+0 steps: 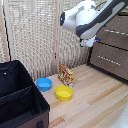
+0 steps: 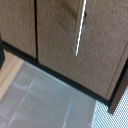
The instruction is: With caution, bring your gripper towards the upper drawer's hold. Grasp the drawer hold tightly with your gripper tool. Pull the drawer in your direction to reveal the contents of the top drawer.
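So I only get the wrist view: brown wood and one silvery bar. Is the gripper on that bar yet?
Observer: Not on the drawer hold yet. In the exterior view the gripper hangs in the air and appears just short of the dresser.
Operator: What is below the arm?
Observer: A wooden table. A yellow bowl and a blue bowl sit close together on it, toward the exterior view's left of the gripper.
Operator: Anything else there?
Observer: A black fabric-sided box at that view's left edge.
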